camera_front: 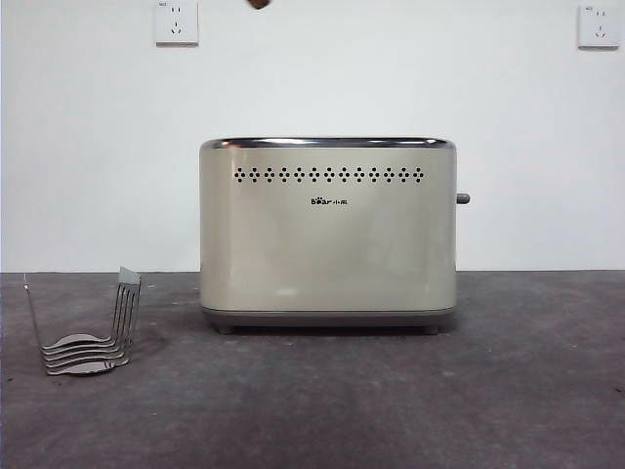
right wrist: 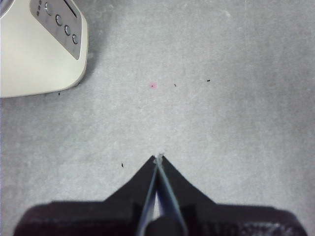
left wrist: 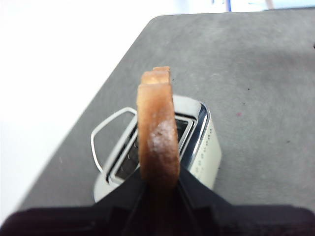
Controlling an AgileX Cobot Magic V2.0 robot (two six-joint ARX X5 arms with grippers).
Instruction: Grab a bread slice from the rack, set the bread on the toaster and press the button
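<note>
The left gripper [left wrist: 158,184] is clamped on the bread [left wrist: 158,132], holding it edge-up high above the toaster [left wrist: 199,152]; only a brown tip [camera_front: 259,4] shows at the top edge of the front view. The toaster sits mid-frame, its button [camera_front: 462,198] on the right side, the rack [camera_front: 93,332] bare at lower left. The right gripper [right wrist: 158,160] hangs over the table [right wrist: 221,98], jaws pressed together

"Bear" logo on toaster [camera_front: 327,234]

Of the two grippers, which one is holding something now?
The left gripper: its jaws clamp the slice of bread above the toaster. The right gripper is shut on nothing.
</note>
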